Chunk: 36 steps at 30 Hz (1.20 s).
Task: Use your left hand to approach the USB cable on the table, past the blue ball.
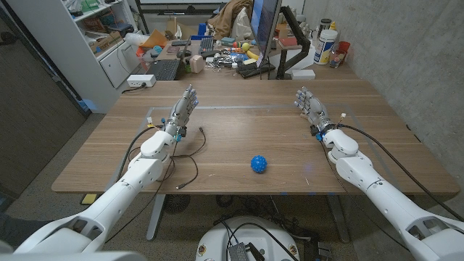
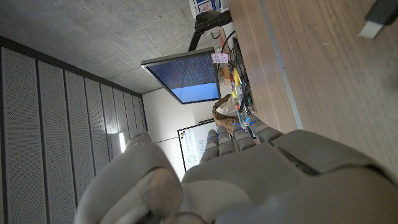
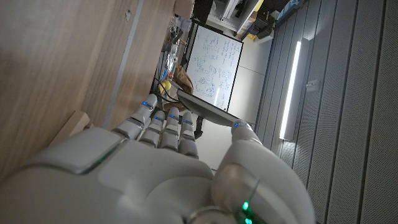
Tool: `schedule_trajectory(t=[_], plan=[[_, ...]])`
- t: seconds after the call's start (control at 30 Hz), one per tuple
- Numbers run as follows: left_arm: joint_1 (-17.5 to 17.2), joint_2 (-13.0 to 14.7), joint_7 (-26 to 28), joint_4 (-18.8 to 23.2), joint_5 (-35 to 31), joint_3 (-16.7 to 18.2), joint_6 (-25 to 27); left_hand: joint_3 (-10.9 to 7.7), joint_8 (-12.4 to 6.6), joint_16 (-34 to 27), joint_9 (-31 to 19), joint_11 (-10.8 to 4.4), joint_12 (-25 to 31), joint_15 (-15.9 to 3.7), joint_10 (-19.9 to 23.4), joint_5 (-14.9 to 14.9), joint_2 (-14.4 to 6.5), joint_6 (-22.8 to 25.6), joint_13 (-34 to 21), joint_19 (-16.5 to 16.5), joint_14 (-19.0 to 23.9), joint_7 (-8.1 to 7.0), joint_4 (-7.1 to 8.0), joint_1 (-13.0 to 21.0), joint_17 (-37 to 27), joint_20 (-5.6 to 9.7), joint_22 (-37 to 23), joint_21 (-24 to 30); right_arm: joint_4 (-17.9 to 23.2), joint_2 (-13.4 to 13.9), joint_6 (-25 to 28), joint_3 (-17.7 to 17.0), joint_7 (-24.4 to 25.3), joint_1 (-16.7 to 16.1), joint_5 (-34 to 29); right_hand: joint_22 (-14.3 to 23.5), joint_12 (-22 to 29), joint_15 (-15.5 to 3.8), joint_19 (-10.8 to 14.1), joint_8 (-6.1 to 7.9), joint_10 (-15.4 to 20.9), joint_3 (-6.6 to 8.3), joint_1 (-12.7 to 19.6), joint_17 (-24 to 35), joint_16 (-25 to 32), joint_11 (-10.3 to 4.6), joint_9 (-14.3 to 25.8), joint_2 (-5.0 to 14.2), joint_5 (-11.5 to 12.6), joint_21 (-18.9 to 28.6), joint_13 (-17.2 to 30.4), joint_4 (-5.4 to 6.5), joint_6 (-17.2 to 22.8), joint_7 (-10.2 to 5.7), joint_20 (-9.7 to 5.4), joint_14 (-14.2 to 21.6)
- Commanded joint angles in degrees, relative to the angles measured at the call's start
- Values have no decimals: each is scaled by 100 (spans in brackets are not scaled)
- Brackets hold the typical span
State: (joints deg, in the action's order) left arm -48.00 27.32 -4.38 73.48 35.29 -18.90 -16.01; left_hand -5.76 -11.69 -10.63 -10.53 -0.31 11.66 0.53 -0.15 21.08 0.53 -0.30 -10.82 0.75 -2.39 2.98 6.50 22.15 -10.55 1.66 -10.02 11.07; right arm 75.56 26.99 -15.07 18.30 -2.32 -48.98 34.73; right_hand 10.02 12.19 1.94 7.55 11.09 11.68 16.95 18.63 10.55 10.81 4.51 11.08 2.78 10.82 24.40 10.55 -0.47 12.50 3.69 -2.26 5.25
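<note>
A thin black USB cable snakes over the wooden table just right of my left forearm, its far end near my left wrist. In the left wrist view the cable's plug lies on the wood. My left hand stands over the table's left part with its fingers stretched out and apart, holding nothing; it appears again as the left hand. A spiky blue ball sits near the front edge, right of the cable. My right hand, also right hand, is held open at the right, holding nothing.
Behind the table a cluttered desk carries a monitor, a keyboard, bottles and small items. A white shelf unit stands at the back left and a concrete wall at the right. Pale tape lines mark the tabletop.
</note>
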Motion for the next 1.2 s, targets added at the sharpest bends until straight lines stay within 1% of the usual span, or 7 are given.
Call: schedule_trajectory(t=[0.03,0.27,0.63,0.87,1.2], plan=[[-84,-541,-486,-83,-558,677,246,4,-30,-44,-8,-20,38,12,-13,27,-21,34,-19,2,-30,27,31,71,-8,85,-27,38,119,-624,405,-756,-412,-153,-765,8,26,-17,54,28,53,46,56,12,39,17,7,7,28,32,17,2,39,-10,-70,48],[-177,-762,-608,-11,-804,995,425,-1,-32,-48,-8,-40,46,6,19,29,-48,63,-18,-8,-5,23,21,94,-7,67,-27,43,135,-954,569,-1123,-644,-207,-1118,9,30,-20,55,26,66,46,54,12,38,16,4,13,28,19,17,-1,40,-11,-65,54],[-373,-900,-663,268,-1090,1304,590,-11,-28,-47,-9,-51,45,9,34,30,-89,88,-17,1,12,19,7,132,-6,39,-27,40,101,-1291,701,-1494,-911,-230,-1468,9,31,-17,60,25,74,44,50,11,36,19,-1,21,25,-6,17,-9,48,-18,-57,60],[-470,-940,-671,454,-1199,1444,608,-14,-25,-47,-10,-56,41,5,33,29,-107,96,-17,-3,25,9,0,149,-6,20,-28,42,49,-1432,734,-1637,-1030,-212,-1614,10,29,-13,61,26,71,41,46,11,34,5,-4,23,24,-22,17,-14,56,-21,-52,64],[-596,-986,-650,637,-1297,1561,651,-15,-24,-53,-10,-70,52,4,68,28,-122,111,-17,-7,50,4,-6,165,-6,-2,-28,44,-75,-1552,736,-1762,-1187,-141,-1753,11,35,-11,65,23,92,35,32,12,33,18,-8,29,21,-53,17,-19,59,-29,-40,74]])
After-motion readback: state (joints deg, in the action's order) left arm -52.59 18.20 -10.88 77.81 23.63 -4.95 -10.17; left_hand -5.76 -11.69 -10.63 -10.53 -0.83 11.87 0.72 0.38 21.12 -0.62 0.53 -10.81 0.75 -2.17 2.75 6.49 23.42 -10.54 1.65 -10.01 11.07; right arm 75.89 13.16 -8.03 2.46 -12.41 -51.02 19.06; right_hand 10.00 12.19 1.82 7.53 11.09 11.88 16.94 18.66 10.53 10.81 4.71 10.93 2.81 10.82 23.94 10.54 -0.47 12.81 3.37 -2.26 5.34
